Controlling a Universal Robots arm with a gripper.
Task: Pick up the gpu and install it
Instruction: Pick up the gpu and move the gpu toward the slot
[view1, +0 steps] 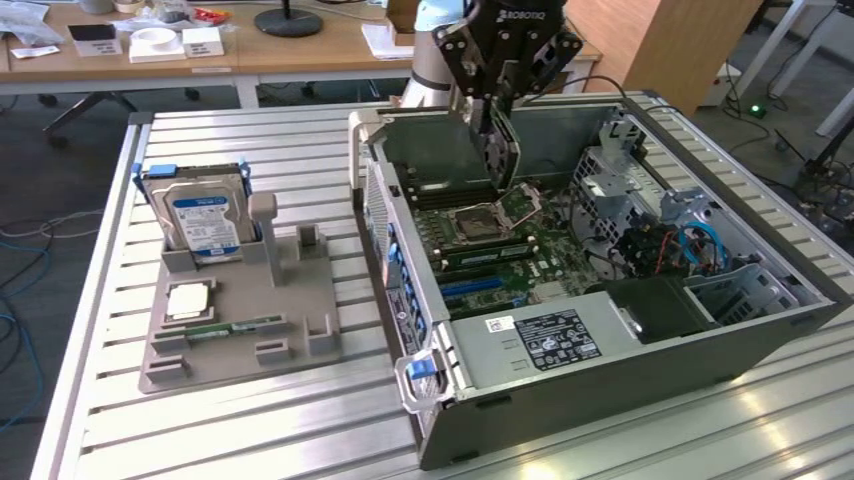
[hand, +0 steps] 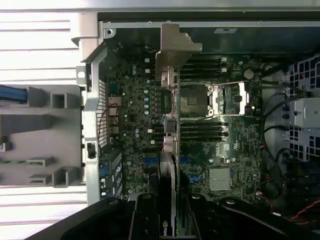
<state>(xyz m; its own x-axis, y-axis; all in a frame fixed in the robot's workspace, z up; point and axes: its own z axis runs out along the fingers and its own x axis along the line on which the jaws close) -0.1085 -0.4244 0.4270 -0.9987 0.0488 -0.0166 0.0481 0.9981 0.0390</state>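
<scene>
The gpu (view1: 494, 150) hangs on edge from my gripper (view1: 503, 100), a dark thin card over the open computer case (view1: 601, 345). It is above the motherboard (view1: 501, 255), near the CPU socket (view1: 481, 215). In the wrist view the gpu (hand: 172, 150) shows edge-on, its pale silver bracket (hand: 172, 47) at the far end. My gripper (hand: 170, 212) is shut on the card, with a black finger (hand: 145, 220) on either side. The card is clear of the board, not seated in a slot.
A grey fixture tray (view1: 227, 330) sits on the slatted table at the exterior view's left. It holds a silver hard drive with a blue label (view1: 200, 215), a CPU (view1: 191, 298) and a green memory stick (view1: 238, 327). Cables and a drive cage (view1: 667, 235) crowd the case's right side.
</scene>
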